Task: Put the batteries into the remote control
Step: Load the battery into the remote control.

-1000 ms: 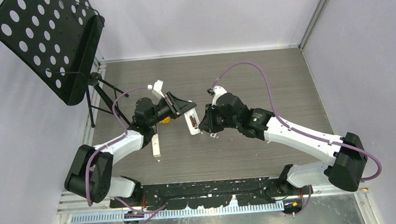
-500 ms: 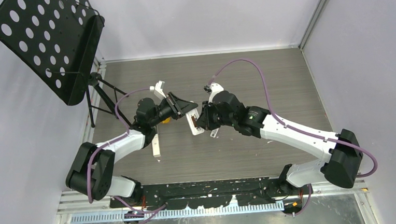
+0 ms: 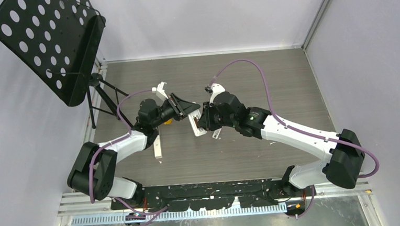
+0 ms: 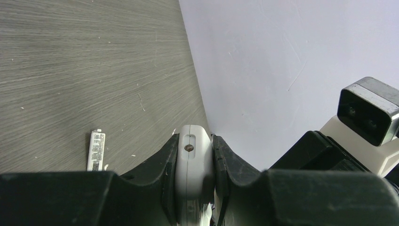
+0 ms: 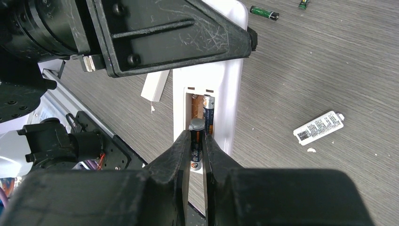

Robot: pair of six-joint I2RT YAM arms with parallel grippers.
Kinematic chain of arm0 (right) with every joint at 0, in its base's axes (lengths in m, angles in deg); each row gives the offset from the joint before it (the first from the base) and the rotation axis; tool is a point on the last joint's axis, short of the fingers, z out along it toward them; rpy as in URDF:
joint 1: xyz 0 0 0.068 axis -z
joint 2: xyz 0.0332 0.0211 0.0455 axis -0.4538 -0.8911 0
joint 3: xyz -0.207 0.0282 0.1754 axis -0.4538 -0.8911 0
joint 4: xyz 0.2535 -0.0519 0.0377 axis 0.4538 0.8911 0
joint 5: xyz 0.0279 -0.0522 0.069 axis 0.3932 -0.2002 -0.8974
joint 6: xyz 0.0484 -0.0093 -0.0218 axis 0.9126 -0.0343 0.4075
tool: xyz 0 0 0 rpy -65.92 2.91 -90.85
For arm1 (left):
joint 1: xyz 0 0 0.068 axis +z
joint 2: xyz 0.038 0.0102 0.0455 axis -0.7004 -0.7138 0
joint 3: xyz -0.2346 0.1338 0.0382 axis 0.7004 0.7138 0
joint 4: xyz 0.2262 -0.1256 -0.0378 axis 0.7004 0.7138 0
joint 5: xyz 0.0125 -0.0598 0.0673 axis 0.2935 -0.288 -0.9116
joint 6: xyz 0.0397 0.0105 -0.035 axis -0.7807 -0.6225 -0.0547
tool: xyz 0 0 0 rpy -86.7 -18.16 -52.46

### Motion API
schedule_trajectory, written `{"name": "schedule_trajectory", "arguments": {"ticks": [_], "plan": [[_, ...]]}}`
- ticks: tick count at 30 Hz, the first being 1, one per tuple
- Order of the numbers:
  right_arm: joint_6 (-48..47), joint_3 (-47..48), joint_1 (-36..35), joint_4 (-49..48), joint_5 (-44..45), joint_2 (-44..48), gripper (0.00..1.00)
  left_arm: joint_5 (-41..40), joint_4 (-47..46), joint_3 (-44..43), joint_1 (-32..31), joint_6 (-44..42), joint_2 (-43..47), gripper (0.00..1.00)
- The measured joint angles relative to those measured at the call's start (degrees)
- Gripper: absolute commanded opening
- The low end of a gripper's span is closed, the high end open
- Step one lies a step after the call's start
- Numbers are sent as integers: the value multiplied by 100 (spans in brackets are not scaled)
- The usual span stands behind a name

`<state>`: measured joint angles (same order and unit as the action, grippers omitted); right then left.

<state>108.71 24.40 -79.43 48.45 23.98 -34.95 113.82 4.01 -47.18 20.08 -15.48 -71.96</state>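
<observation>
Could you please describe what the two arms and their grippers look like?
The left arm and right arm have white links, black joints and trailing purple cables. The left gripper and right gripper have black, scuffed, tapering fingers.

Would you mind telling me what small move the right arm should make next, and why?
Probably press the battery down into the empty slot beside the seated battery, then release: the right tool holds it above that slot in the remote, which the left tool grips.
</observation>
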Motion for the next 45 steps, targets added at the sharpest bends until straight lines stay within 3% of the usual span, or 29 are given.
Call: {"name": "schedule_trajectory", "arguments": {"ticks": [7,14,24,29,31,40,45], "plan": [[-20,0,-2,-90,22,-52,20,0,-2,0,-26,35,-33,0],[-15,13,-2,-142,24,-81,38,-50,0,0,-28,37,-39,0],[35,20,-28,-219,111,-81,40,-50,-37,0,-31,149,-98,0],[144,20,-33,-291,286,-4,48,-133,-39,-2,-31,343,-103,0],[208,-7,-33,-363,380,136,50,-195,-52,-2,-31,505,-103,0],[970,-992,310,-1375,1473,2037,78,-879,-389,-153,-31,1731,-103,0],[1325,-1034,492,-1770,1648,2273,83,-1622,-1217,-240,-33,2889,-136,0]]}}
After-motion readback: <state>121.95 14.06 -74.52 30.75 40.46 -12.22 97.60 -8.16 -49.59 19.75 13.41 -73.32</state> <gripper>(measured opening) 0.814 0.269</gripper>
